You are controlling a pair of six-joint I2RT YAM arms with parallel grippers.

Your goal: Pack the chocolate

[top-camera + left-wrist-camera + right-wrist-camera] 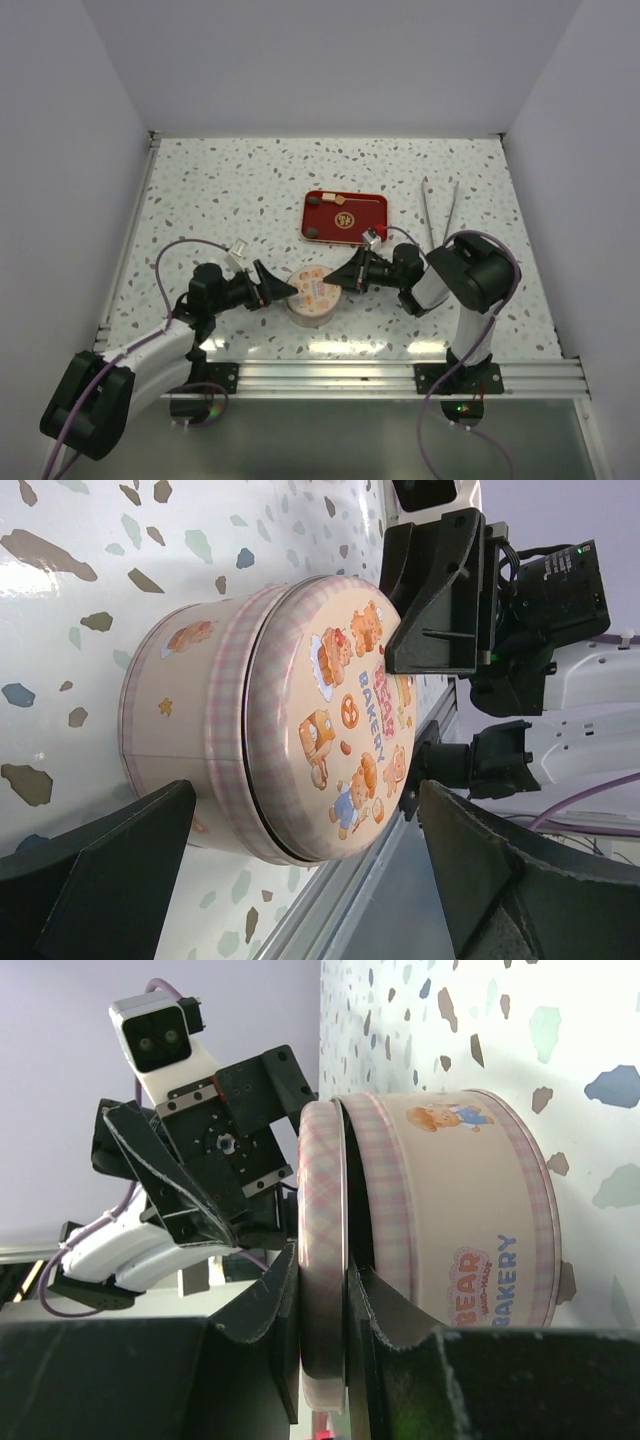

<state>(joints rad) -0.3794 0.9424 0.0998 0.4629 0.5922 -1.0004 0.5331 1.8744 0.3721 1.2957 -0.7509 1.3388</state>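
Note:
A round pink "Bear Bakery" tin (311,293) stands near the table's front edge. Its lid (322,1260) shows a dark gap above the tin's wall (450,1220). My right gripper (322,1305) is shut on the lid's rim, one finger on top and one in the gap. My left gripper (300,880) is open, with its fingers (100,880) spread on either side of the tin (190,720) and not touching it. The chocolate (316,201) is a few small dark and cream pieces in the red tray (367,210) behind the tin.
Metal tongs (440,212) lie on the table to the right of the red tray. An aluminium rail (330,375) runs along the near edge just in front of the tin. White walls close in the table at the left, right and back.

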